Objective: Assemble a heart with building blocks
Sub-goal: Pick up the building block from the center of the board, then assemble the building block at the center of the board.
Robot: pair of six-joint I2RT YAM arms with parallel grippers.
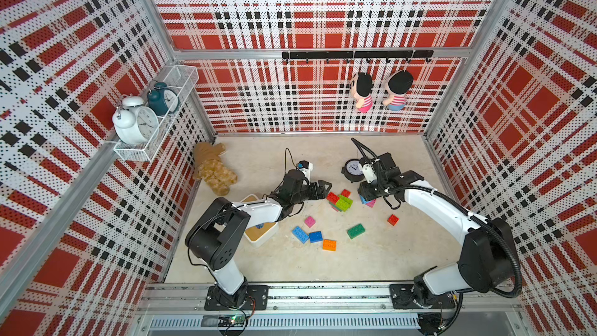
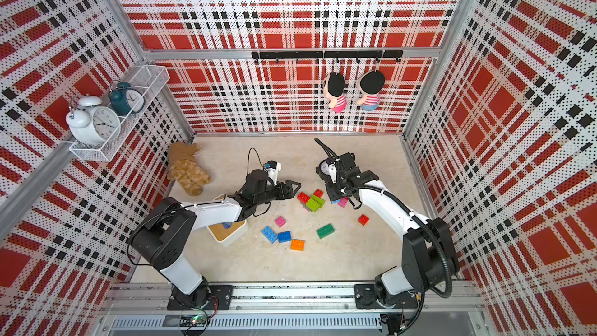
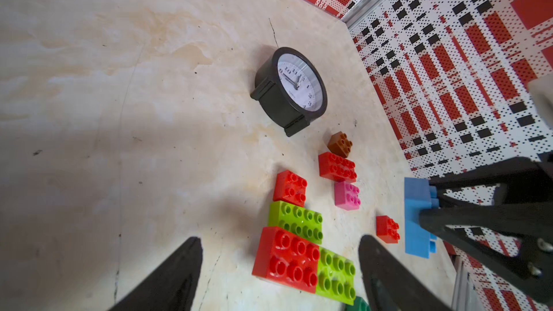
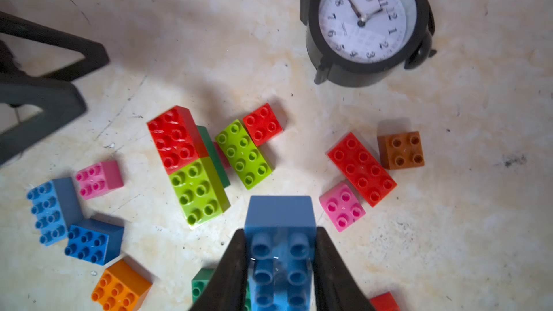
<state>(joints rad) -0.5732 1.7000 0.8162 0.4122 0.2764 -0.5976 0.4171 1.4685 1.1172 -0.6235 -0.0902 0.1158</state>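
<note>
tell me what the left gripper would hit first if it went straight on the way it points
Probably the big red block beside the green block, straight ahead of the open left gripper. Depth is unclear, so it might pass just over it.

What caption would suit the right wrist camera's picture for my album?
Right pincer gripping a light blue block, with a red-and-green cluster and a black clock on the table.
</note>
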